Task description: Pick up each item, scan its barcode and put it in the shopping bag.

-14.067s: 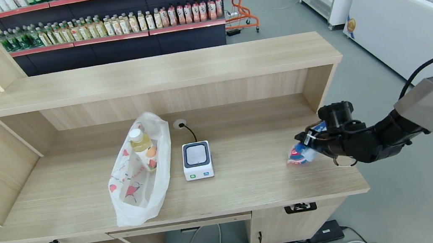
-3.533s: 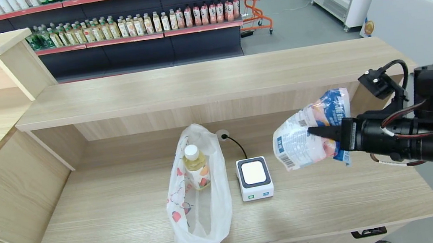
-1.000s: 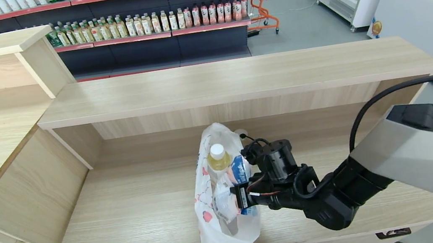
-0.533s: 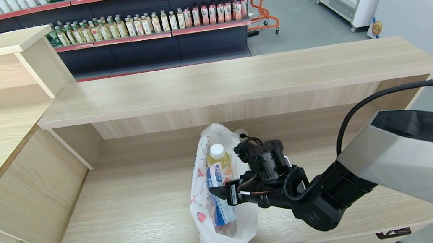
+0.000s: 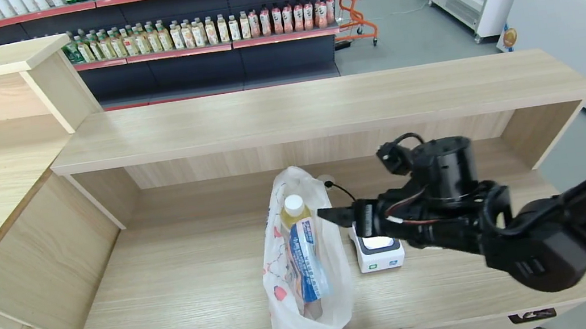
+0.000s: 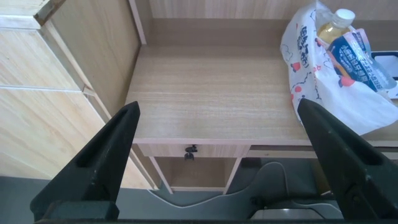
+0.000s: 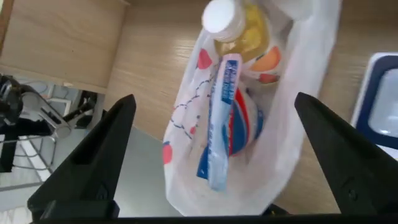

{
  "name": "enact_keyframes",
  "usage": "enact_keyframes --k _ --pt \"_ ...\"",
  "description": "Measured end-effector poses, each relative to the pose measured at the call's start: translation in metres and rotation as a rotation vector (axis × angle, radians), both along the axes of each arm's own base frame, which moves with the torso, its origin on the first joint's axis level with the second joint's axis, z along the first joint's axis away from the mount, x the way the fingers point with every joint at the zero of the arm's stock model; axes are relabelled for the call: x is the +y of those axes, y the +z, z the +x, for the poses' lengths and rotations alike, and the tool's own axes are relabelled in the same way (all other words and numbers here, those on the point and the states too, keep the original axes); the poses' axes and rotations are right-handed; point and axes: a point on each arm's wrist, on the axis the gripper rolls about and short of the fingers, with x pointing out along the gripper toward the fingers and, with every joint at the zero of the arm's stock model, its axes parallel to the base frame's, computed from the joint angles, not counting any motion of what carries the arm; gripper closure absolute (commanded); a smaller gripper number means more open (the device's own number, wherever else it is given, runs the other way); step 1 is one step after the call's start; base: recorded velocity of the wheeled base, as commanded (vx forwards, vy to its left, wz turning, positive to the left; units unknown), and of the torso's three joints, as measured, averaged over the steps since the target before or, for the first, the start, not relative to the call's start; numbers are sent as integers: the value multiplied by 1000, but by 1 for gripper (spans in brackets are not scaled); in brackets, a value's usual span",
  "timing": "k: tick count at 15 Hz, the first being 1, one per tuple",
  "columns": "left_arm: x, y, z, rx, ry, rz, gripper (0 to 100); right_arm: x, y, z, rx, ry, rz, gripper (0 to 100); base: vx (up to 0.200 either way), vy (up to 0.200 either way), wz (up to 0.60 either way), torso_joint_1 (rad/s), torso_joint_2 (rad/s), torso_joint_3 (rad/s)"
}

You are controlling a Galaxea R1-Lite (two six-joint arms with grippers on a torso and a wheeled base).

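With the snack pouch (image 5: 306,260) resting inside the shopping bag (image 5: 280,298), the right gripper (image 5: 334,216), spread and empty, probably needed only to withdraw.

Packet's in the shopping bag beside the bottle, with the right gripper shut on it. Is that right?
Not quite. The right gripper is open and holds nothing; the right wrist view shows its fingers spread wide above the shopping bag. The packet does lie in the shopping bag beside the bottle.

Partly hidden things
The white square barcode scanner (image 5: 382,258) sat half behind the right tool (image 5: 334,216); the blue-and-white snack packet (image 5: 306,260) covered the lower body of the yellow drink bottle (image 5: 293,212).
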Motion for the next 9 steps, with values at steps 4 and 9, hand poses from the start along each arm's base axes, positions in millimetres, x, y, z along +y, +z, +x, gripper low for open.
enact_keyframes --k 4,9 --pt "0 0 0 0 0 0 0 -114 31 -45 -93 -214 -178 0 0 0 0 0 0 0" --pt "0 0 0 0 0 0 0 -181 8 -169 -126 -401 -292 0 0 0 0 0 0 0"
